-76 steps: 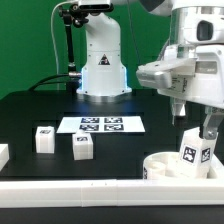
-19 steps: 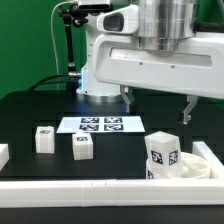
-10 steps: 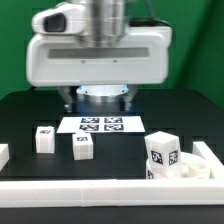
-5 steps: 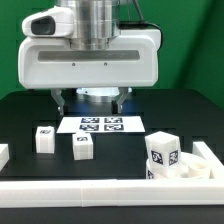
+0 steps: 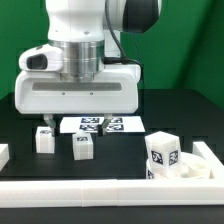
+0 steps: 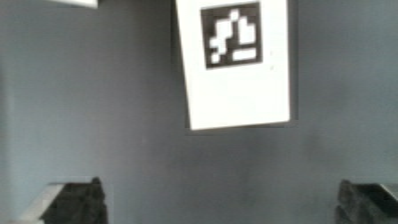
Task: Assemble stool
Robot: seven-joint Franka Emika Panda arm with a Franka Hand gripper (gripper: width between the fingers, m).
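Note:
The round white seat lies at the exterior view's lower right, and one tagged leg stands upright on it. Two loose tagged legs rest on the black table at the left. My gripper hangs above and just in front of these two legs, open and empty. In the wrist view a white leg with its tag on top stands upright on the table ahead of my gripper. The dark fingertips stand wide apart and touch nothing.
The marker board lies behind the loose legs, partly hidden by my hand. A long white rail runs along the front and another stands at the right of the seat. A white piece sits at the far left edge.
My gripper has let go of the leg on the seat, swung from the exterior view's right to the left, and come down over the two loose legs.

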